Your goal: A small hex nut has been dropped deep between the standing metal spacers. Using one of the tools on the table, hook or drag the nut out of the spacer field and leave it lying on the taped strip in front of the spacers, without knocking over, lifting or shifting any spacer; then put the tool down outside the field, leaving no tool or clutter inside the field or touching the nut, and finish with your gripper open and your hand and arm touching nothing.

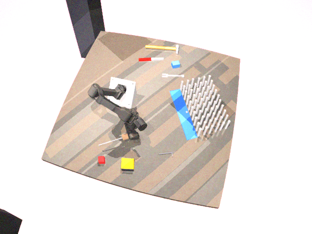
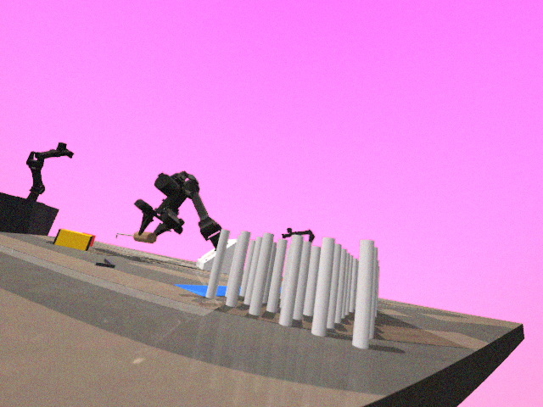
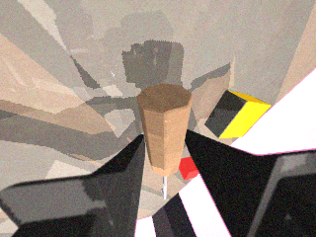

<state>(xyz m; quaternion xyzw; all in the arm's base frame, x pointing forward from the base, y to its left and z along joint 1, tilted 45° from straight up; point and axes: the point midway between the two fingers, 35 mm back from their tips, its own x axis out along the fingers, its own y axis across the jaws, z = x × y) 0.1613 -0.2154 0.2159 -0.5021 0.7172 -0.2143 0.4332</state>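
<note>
The small pale nut (image 1: pixel 186 111) lies on the blue taped strip (image 1: pixel 179 102) (image 2: pixel 193 289), near the strip's spacer side. The metal spacers (image 1: pixel 205 110) (image 2: pixel 323 287) stand upright in rows beside the strip. My gripper (image 1: pixel 126 137) (image 2: pixel 148 236) (image 3: pixel 164 136) is shut on the wooden handle of a thin hook tool. The handle (image 1: pixel 124 136) (image 2: pixel 144 236) (image 3: pixel 165 128) points its thin metal shaft away from the spacers. The shaft ends in a small bent tip in the exterior view. The tool is held above the table, its shadow apart from it, well outside the field.
A yellow block (image 1: pixel 127 163) (image 2: pixel 73 239) (image 3: pixel 247 116) and a red cube (image 1: pixel 101 159) (image 3: pixel 188 168) lie near the held tool. A hex key (image 1: pixel 165 153) lies between them and the strip. A hammer (image 1: pixel 161 47), red-handled tool (image 1: pixel 145 59), blue block (image 1: pixel 175 64) and wrench (image 1: pixel 173 75) lie at the far side.
</note>
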